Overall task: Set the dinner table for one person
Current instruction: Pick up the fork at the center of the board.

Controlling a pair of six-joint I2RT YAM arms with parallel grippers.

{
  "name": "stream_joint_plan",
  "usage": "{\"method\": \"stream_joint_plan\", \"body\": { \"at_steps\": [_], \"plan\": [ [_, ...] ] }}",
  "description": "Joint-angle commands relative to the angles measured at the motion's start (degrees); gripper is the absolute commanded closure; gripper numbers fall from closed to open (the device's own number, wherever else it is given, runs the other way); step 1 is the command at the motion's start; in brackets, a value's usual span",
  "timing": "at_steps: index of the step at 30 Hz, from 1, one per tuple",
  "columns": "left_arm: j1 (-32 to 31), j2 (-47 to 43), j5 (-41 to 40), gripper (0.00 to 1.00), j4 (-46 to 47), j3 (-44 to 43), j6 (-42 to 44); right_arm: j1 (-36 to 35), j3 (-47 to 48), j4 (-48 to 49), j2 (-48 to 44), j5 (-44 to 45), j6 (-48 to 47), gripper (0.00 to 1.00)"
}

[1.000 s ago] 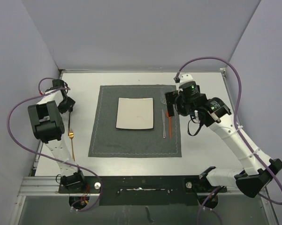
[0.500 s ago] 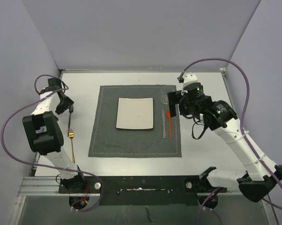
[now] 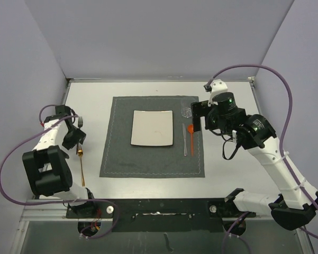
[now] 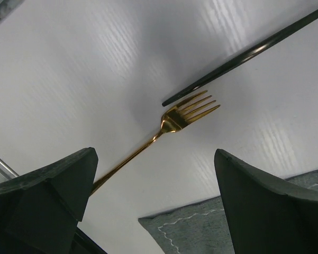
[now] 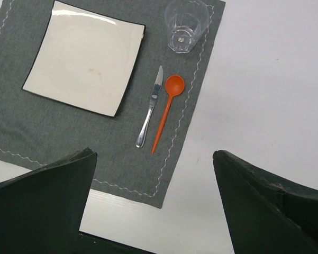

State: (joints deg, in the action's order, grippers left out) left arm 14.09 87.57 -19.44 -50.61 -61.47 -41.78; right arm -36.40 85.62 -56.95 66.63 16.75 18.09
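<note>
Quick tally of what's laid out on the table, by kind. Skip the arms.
Placemat: 1
Plate: 1
Glass: 1
Knife: 1
Orange spoon: 1
Gold fork: 1
Dark-handled utensil, off the mat by the gold fork, kind unclear: 1
Total: 7

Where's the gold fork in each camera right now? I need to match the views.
Top external: gold fork lies on the white table, left of the placemat.
Left wrist: mid-frame, tines pointing upper right; placemat corner at the bottom.
Right wrist: not in view; placemat fills the left.
Shared landmark: the placemat.
</note>
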Motion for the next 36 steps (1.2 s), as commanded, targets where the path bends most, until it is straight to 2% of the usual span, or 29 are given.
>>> {"method": "stream_joint_plan", "body": {
  "at_steps": [1, 14, 36],
  "plan": [
    [0.29, 0.91, -1.14, 0.06, -2.10, 0.66, -4.67, -0.34, 3.89, -1.42, -1.58, -0.04, 0.24, 0.02],
    [0.67, 1.30, -1.06, 0.05, 0.27, 8.43, -6.56, -0.35, 6.08, -3.17, -1.28, 0.43, 0.26, 0.02],
    [2.09, 9.41, -3.11, 0.05, 3.04, 2.53, -6.56, -0.45, 5.99, -3.00, 0.47, 1.59, 0.37, 0.02]
  ]
}}
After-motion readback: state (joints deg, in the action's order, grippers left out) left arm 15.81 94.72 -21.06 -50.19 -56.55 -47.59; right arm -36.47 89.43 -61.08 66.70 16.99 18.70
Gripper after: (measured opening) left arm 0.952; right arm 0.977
